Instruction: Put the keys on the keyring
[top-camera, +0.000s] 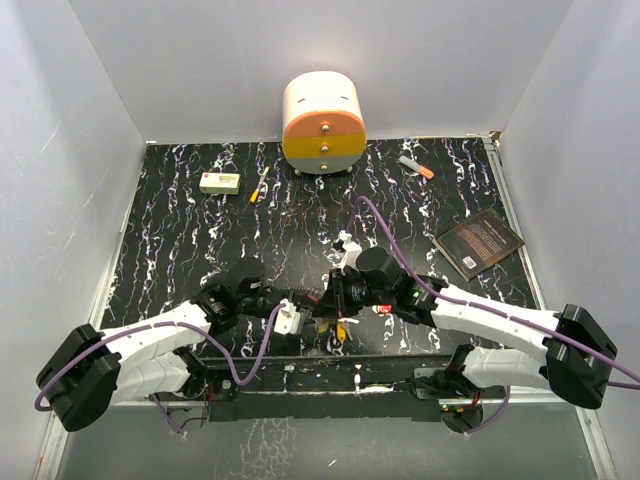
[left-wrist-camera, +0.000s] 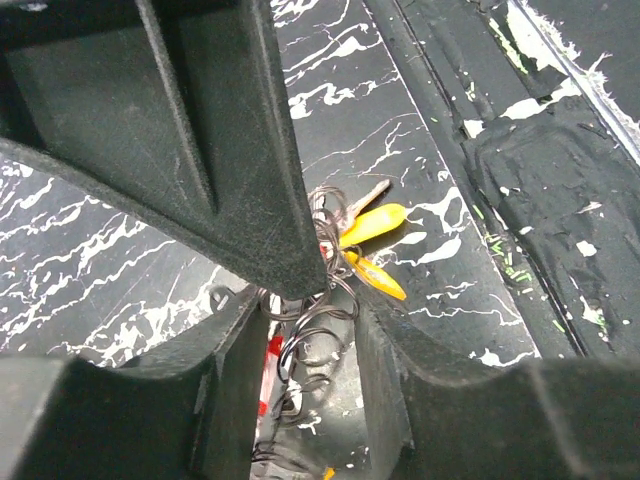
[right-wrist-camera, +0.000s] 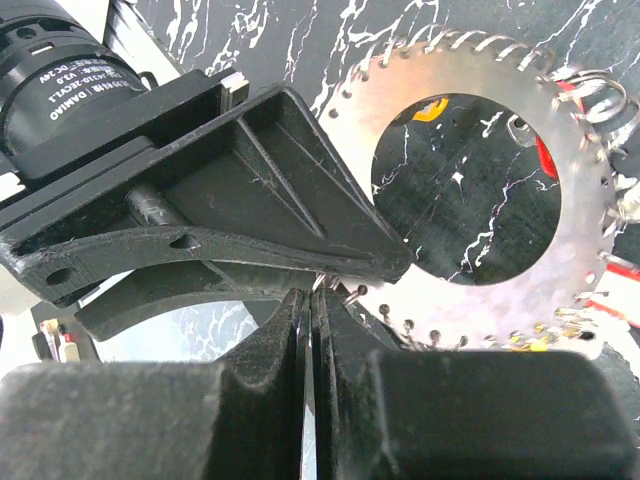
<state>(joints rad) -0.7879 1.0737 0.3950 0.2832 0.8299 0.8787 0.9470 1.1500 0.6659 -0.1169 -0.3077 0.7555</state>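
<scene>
The big flat silver jagged-rimmed keyring (right-wrist-camera: 395, 112) is in the middle between both arms, right pincer (right-wrist-camera: 308, 320) clamped shut on its rim. The small yellow-headed keys (left-wrist-camera: 375, 222) hang above the black marbled worktop (left-wrist-camera: 440, 120) just past the left pincer (left-wrist-camera: 305, 385), pointing away from it. Its jaws are part-way apart around thin wire loops (left-wrist-camera: 320, 320), and it's hard to say if they're actually gripping.

White arm shells (top-camera: 150, 340), black joints (top-camera: 85, 375), purple cables (top-camera: 395, 245)

Round drawer unit (top-camera: 322, 122), book (top-camera: 480, 242), marker (top-camera: 416, 166), white box (top-camera: 219, 182).
</scene>
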